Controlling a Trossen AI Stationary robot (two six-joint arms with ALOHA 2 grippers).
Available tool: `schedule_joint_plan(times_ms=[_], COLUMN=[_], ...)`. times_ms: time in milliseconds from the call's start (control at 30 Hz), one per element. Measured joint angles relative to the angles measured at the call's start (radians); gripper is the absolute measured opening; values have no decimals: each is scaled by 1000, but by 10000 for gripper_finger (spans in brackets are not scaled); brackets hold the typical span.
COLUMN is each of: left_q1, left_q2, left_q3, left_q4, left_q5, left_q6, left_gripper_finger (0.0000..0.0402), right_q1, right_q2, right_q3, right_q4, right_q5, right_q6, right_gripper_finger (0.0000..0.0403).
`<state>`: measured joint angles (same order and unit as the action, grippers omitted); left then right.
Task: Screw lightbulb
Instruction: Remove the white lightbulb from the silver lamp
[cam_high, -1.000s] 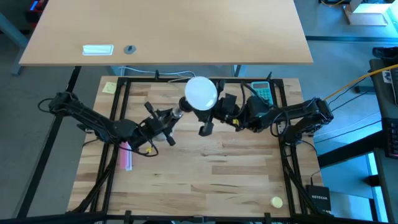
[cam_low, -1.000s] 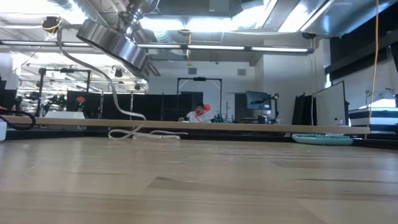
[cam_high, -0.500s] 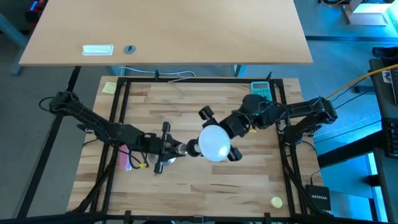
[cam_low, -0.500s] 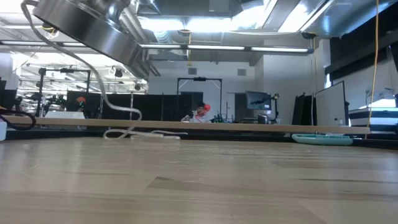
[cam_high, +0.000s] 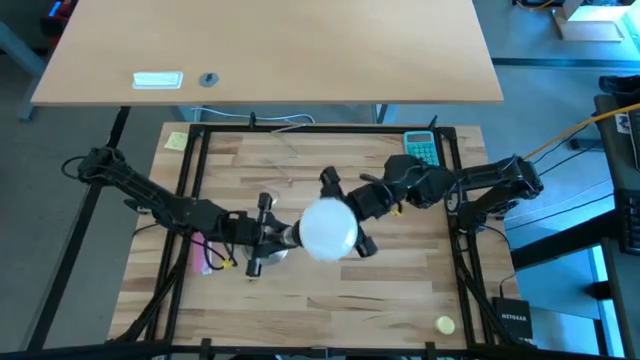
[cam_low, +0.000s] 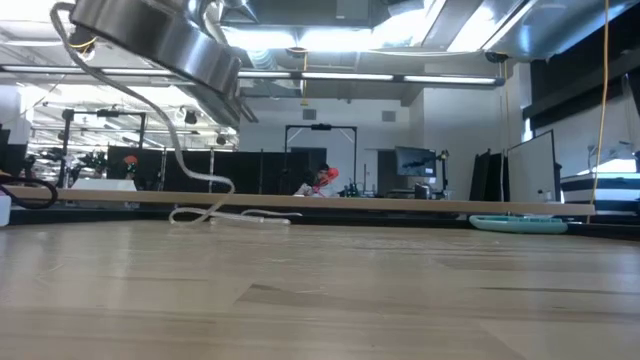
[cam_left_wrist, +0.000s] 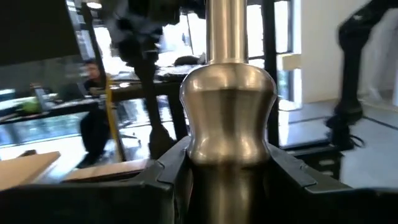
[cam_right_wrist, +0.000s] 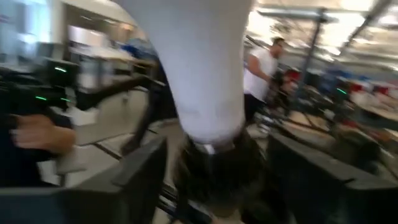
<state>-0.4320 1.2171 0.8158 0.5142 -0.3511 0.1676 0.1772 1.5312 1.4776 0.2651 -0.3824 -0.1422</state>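
Shifting slightly left since half a second ago, lightbulb (cam_high: 327, 228) sits mid-table above the wood, being released at its neck by right gripper (cam_high: 349, 214) against socket stand (cam_left_wrist: 229, 118) clamped in left gripper (cam_high: 262, 233), so threading looks just underway.

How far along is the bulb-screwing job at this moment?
Done: both parts are lifted off the table. The left claw is shut on the socket stand, the right claw is opening around the lightbulb. In hand: bulb and socket meet in mid-air. Left: whether the threads are seated cannot be told.
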Motion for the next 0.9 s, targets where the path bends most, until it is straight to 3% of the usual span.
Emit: schedule_joint_plan(times_ms=[200,333,467,633,900], left_q1=[-13,-13,-1,38,47], left_q2=[-9,-26,-26,-25,-20], left_q3=[1,2,2,2,2], left_q4=[33,40,50,79,69], left_q5=[-217,-375,-552,-707,-709], left_q6=[65,127,220,297,271], left_gripper_finger=[128,128,128,128,128], right_q1=[0,0,-1,-1,-2], right_q2=[-89,-142,-160,-99,29], right_q3=[3,2,3,2,2], right_q4=[-157,-293,-290,-160,227], right_q5=[287,523,703,704,834], right_q6=[58,111,133,110,-18], right_gripper_finger=[366,384,386,387,387])
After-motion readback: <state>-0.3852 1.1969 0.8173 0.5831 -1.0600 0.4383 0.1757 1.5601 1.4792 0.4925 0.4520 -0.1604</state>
